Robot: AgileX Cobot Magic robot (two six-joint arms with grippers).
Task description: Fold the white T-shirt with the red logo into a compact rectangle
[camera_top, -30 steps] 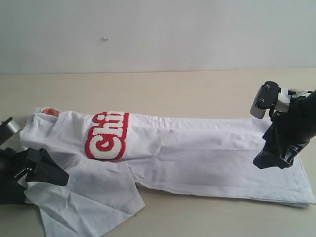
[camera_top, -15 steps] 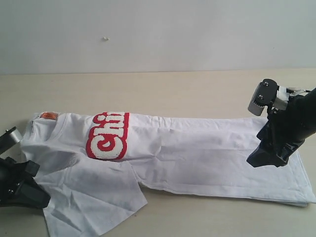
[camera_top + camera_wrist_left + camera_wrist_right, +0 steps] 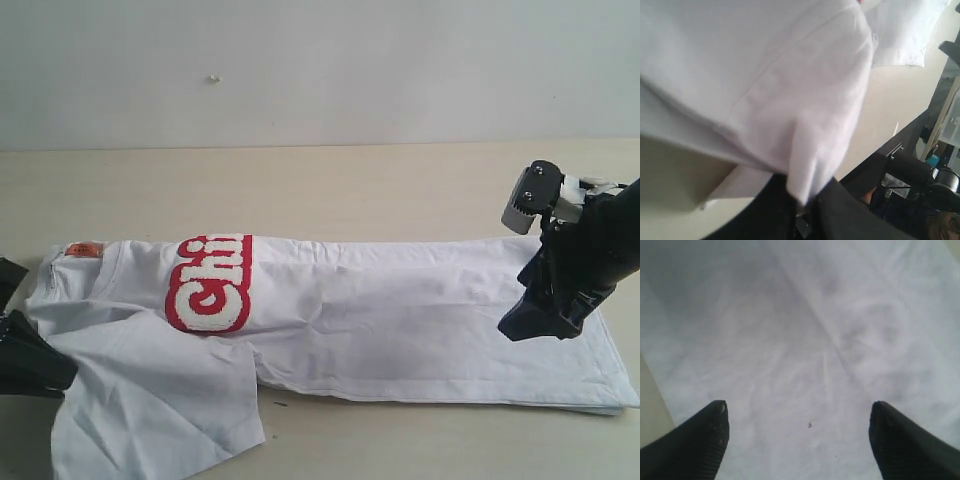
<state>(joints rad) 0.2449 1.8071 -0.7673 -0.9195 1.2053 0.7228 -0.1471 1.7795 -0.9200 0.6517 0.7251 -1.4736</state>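
Note:
The white T-shirt [image 3: 400, 310] lies lengthwise across the table, folded narrow, with its collar and orange neck tag at the left. Only part of the red logo [image 3: 208, 282] shows, white letters "Chi" on red. One sleeve [image 3: 160, 400] spreads toward the front left. My left gripper [image 3: 40, 362] sits at the far left edge, shut on a bunch of the shirt's fabric [image 3: 805, 170] by the sleeve. My right gripper [image 3: 535, 322] hovers over the hem end at the right, open, its fingertips [image 3: 715, 427] wide apart above flat cloth with nothing between them.
The beige table [image 3: 330, 190] runs back to a pale wall. Its front edge lies close below the shirt. In the left wrist view a dark frame and clutter [image 3: 920, 175] show beyond the table's edge.
My left gripper went from open to shut on the shirt near the sleeve and pulled left. The collar, logo and sleeve slid leftward. The right arm barely moved.

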